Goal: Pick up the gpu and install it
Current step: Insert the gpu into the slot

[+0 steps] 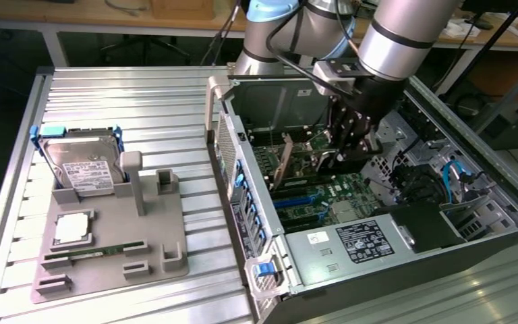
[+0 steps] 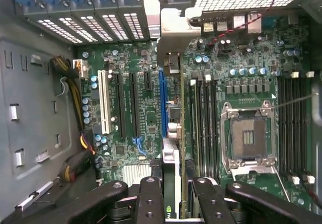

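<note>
The gpu stands on edge inside the open computer case, a green card with a copper-toned side, over the motherboard. My gripper reaches down into the case and is shut on the card's upper edge. In the wrist view the gpu is seen edge-on between my black fingers, with its silver end bracket against the case's rear slots. The card runs along the blue expansion slot. Whether it sits in the slot I cannot tell.
A grey fixture in the exterior view's left carries a silver hard drive in a blue caddy, a processor and a memory stick. Beside the card lie a white slot, the processor socket and cables.
</note>
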`<action>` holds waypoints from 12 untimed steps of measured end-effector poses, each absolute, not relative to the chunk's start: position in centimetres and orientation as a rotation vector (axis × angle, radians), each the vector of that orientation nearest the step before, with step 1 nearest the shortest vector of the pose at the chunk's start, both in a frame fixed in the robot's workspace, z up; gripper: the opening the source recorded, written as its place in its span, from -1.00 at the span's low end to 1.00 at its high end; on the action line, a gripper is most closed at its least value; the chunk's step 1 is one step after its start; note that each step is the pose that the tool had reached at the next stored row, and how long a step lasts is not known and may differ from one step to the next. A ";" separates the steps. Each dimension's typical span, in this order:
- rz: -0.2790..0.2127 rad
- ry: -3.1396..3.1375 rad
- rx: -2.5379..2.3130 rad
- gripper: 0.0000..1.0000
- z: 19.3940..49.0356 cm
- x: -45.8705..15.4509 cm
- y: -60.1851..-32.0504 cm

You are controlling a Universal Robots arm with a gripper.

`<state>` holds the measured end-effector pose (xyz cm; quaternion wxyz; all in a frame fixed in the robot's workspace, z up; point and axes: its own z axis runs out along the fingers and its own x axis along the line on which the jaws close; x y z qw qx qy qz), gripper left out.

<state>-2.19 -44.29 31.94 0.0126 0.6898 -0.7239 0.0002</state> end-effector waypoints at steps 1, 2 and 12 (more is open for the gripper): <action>0.001 -2.253 2.154 -0.46 31.8 -2.3 -44.3; 0.001 -2.252 2.154 -0.46 31.8 -2.3 -44.3; 0.004 -2.253 2.155 -0.46 31.1 -3.0 -44.3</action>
